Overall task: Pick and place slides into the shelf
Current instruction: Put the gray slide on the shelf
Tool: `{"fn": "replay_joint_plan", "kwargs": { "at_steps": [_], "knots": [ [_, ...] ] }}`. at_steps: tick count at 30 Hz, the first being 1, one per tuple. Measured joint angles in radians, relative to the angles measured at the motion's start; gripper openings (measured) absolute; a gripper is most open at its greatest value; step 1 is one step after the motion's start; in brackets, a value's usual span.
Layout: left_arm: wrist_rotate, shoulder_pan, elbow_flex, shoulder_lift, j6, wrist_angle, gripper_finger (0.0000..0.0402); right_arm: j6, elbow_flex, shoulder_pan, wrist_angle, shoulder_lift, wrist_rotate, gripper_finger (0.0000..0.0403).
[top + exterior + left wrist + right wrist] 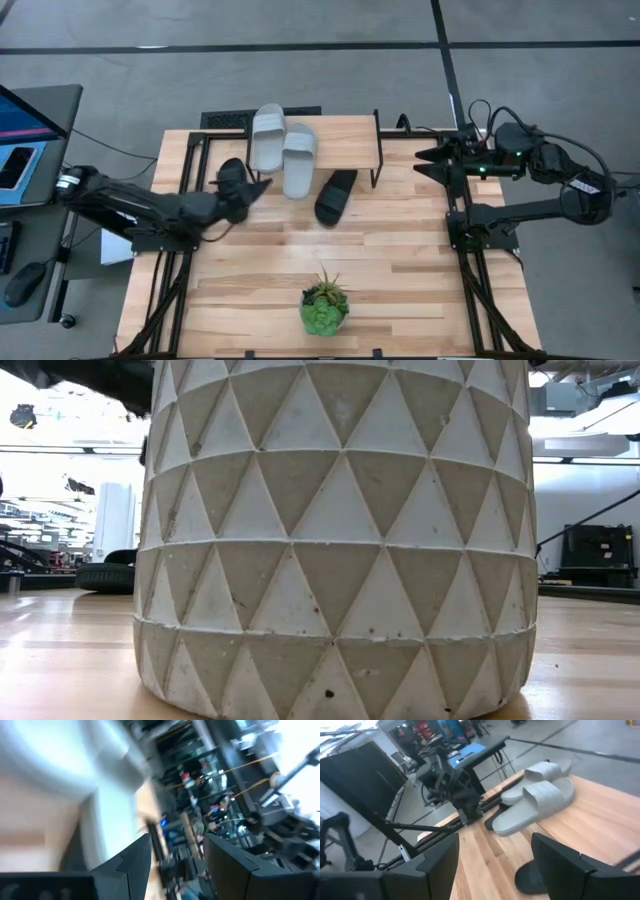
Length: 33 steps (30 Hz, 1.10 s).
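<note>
**A:** Right up against your low camera is the white pot (340,540) with the triangle pattern, it fills almost the whole view. From above you can see it's the little green plant (324,306) at the near edge of the slatted table (420,270). So don't count on that view for much.

**B:** Fair. Where are the slides then?

**A:** Two light grey slides (283,150) sit side by side, touching, their toe ends on the shelf (340,135) plank at the far edge and their heels hanging off toward you. One black slide (335,196) lies tilted on the table just beside the right grey one, near the shelf's front edge. There's another black slide (232,178) right at your left gripper (250,192), left of the grey pair.

**B:** Is the left one holding it?

**A:** Can't tell if it's touching; the wrist view is too smeared. Its fingers look spread, nothing between them.

**B:** And the right?

**A:** Your right gripper (425,162) hangs just inside the table's right edge beside the shelf end, fingers wide apart, empty, pointing at the grey pair.
</note>
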Motion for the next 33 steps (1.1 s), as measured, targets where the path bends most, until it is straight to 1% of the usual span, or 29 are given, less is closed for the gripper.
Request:
{"fn": "replay_joint_plan", "kwargs": {
  "at_steps": [3,6,9,12,15,18,22,24,26,28,31,33],
  "knots": [
    [-0.051,-0.045,0.000,-0.125,0.250,0.033,0.0167,-0.038,0.000,0.019,0.024,0.000,0.001,0.0225],
    [-0.045,-0.118,0.000,-0.224,0.563,0.133,0.0167,-0.074,-0.006,0.045,0.073,0.004,0.003,0.0205],
    [-0.017,-0.209,0.000,-0.277,0.838,0.244,0.0167,-0.092,-0.045,0.081,0.150,0.005,0.003,0.0178],
    [-0.023,-0.302,0.001,-0.297,1.020,0.295,0.0167,-0.118,-0.088,0.119,0.222,0.008,0.003,0.0147],
    [-0.068,-0.386,0.001,-0.302,1.132,0.296,0.0167,-0.131,-0.152,0.155,0.351,0.013,0.004,0.0110],
    [-0.163,-0.457,0.001,-0.302,1.213,0.296,0.0167,-0.170,-0.223,0.195,0.496,0.014,0.030,0.0070],
    [-0.345,-0.528,0.001,-0.301,1.283,0.297,0.0167,-0.233,-0.296,0.251,0.649,0.013,0.155,0.0014],
    [-0.422,-0.559,0.001,-0.301,1.316,0.297,0.0167,-0.260,-0.328,0.280,0.707,0.013,0.231,0.0006],
    [-0.461,-0.585,0.001,-0.301,1.341,0.311,0.0164,-0.283,-0.355,0.312,0.765,0.013,0.297,0.0007],
    [-0.453,-0.605,0.001,-0.301,1.387,0.367,0.0158,-0.306,-0.374,0.343,0.804,0.013,0.343,0.0002],
    [-0.346,-0.637,0.001,-0.301,1.525,0.482,0.0143,-0.361,-0.400,0.394,0.902,0.013,0.373,0.0004],
    [-0.280,-0.654,0.001,-0.302,1.644,0.550,0.0131,-0.423,-0.412,0.426,0.970,0.013,0.373,0.0005]
  ]
}}
